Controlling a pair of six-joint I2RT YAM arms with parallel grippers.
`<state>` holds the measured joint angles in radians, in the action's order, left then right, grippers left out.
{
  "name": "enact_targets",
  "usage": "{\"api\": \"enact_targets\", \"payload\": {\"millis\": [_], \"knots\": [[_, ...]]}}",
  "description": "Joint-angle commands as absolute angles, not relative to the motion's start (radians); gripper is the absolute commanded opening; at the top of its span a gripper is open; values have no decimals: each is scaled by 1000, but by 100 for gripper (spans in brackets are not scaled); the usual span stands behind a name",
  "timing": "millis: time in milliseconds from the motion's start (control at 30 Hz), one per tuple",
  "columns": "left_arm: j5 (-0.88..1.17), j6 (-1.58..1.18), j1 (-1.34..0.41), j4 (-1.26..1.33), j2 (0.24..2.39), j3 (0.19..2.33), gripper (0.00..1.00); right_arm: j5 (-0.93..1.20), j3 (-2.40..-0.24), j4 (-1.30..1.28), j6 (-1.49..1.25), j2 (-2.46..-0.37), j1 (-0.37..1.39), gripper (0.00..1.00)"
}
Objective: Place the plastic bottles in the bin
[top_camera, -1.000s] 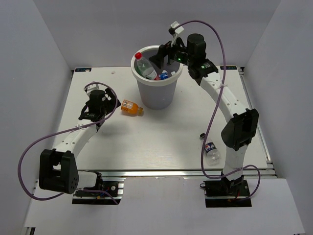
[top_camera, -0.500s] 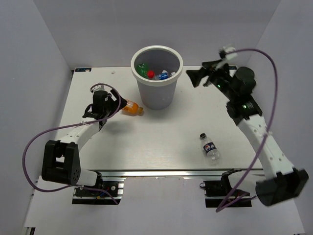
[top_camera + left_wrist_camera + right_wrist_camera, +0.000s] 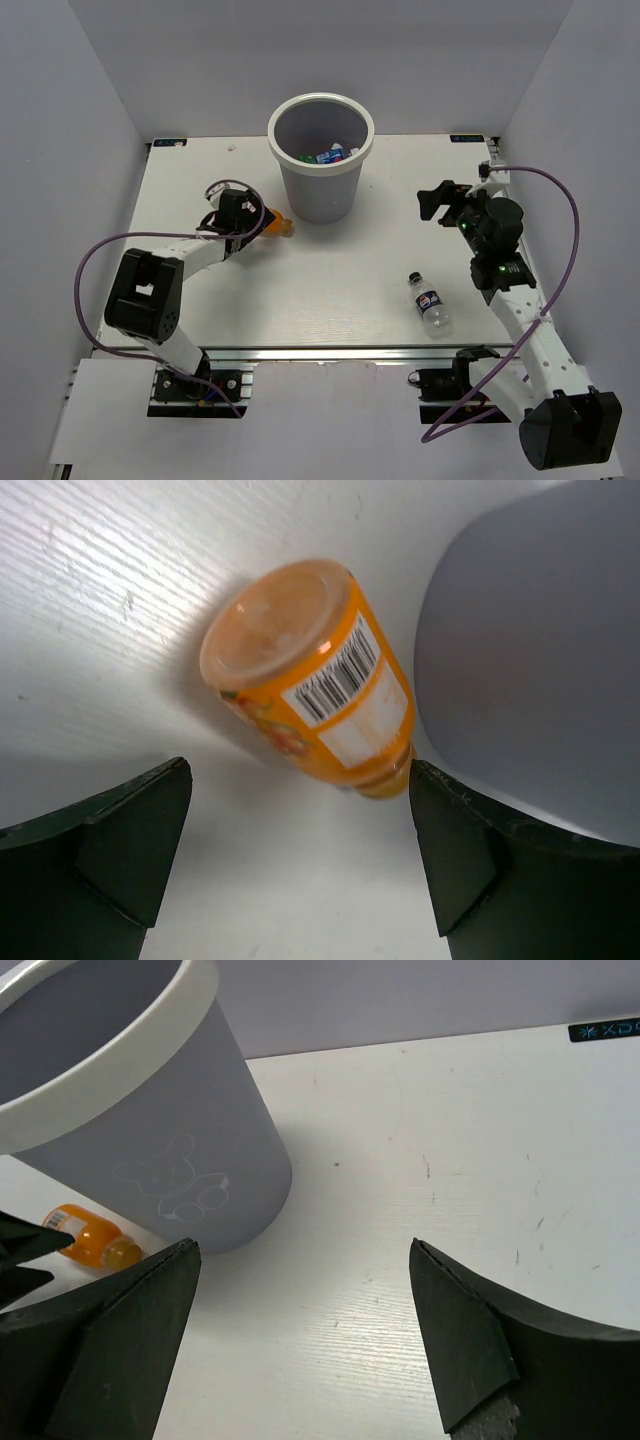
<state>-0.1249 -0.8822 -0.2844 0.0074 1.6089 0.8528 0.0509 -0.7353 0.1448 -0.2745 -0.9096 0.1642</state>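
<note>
Left gripper (image 3: 297,800) is wide open just short of the orange bottle (image 3: 310,675), which lies on its side on the table (image 3: 340,280) beside the bin (image 3: 322,195). Right gripper (image 3: 300,1270) is wide open and empty, right of the bin. A clear blue-label bottle (image 3: 430,303) lies near the front right; other bottles (image 3: 332,154) are in the bin.

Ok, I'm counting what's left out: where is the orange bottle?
Top view: the orange bottle lies on its side just left of the bin base, directly in front of the open left claw.
</note>
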Motion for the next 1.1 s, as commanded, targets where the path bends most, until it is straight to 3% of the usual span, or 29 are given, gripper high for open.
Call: {"api": "enact_targets", "payload": {"millis": [0,333,367,467,600,867,1067], "knots": [[-222,-948,-285,51,1629,920,98,34,-733,184,-291,-903,156,89],[-223,-945,-285,88,1850,1048,95,8,-703,216,-285,-933,140,89],[-216,-930,-285,83,1873,1060,83,5,-703,212,-285,-936,140,89],[-209,-904,-288,16,1875,1107,63,-35,-698,206,-293,-934,135,89],[-250,-881,-287,-23,1780,1085,48,-41,-689,210,-316,-937,133,89],[-365,-738,-287,-48,1404,1052,45,-40,-670,212,-304,-937,130,89],[-169,-611,-290,64,1324,1198,45,35,-683,184,-304,-946,130,89]]}}
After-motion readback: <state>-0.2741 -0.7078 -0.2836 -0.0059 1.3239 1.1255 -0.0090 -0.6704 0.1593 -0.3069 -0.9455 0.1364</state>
